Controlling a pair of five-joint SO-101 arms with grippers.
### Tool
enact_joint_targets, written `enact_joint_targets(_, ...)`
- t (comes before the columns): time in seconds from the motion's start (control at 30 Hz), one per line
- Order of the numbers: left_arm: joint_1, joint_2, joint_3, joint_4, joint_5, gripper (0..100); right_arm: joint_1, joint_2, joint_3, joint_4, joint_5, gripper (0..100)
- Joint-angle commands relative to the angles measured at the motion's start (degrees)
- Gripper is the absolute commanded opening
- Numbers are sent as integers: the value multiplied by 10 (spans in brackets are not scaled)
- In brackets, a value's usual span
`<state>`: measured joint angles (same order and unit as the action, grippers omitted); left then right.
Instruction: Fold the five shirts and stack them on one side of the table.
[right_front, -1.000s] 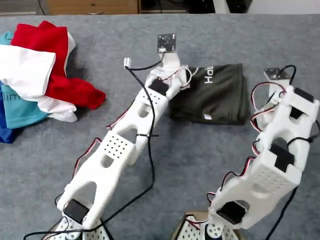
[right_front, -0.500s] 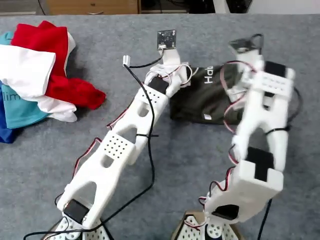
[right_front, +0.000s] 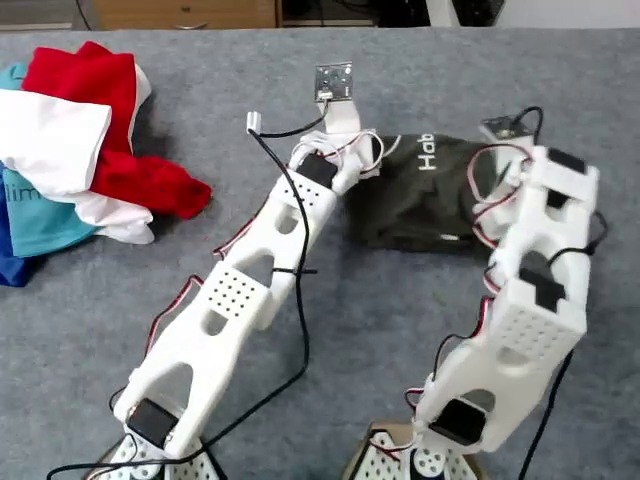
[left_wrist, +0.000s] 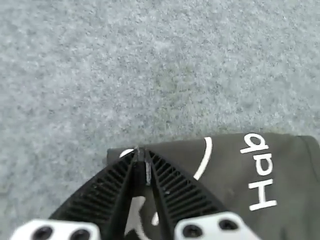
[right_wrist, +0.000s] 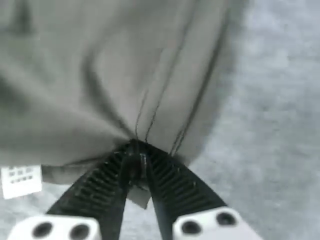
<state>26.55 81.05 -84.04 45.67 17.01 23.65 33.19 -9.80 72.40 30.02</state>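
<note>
Dark rumpled shirt (right_front: 425, 200) in ribbed black jaws, fuzzy grey table (right_front: 100, 290)

Arms (right_front: 235, 295) white, perforated; black servos (right_front: 152, 420), red wires (right_front: 233, 240); gripper (left_wrist: 141, 159) ribbed, prob. black plastic.

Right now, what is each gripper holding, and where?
Both pinch the dark shirt: left gripper at a corner, right gripper at a bunched edge.

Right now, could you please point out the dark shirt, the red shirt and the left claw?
dark shirt (right_front: 425, 200): high view, middle of its folded body.
red shirt (right_front: 80, 80): high view, its broad upper part.
left claw (left_wrist: 141, 159): left wrist view, between the fingertips, at the dark shirt's corner.
</note>
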Motion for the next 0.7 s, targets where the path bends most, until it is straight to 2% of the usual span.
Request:
enact_joint_targets(0.0, 4, -11, -26, 2, -23, 20, 22, 7, -83, 55, 4, 2)
enact_joint_targets(0.23, 1, -11, -29, -2, -23, 20, 10, -44, -189, 176, 4, 2)
enact_joint_targets(0.5, -6, -16, -44, 4, 13, 21, 10, -82, -171, 179, -18, 2)
enact_joint_targets(0.6, -25, -44, -120, 84, 13, 21, 15, -85, -169, 187, -24, 2)
enact_joint_targets(0.67, -39, -79, -120, 131, 13, 21, 15, -85, -172, 194, -24, 2)
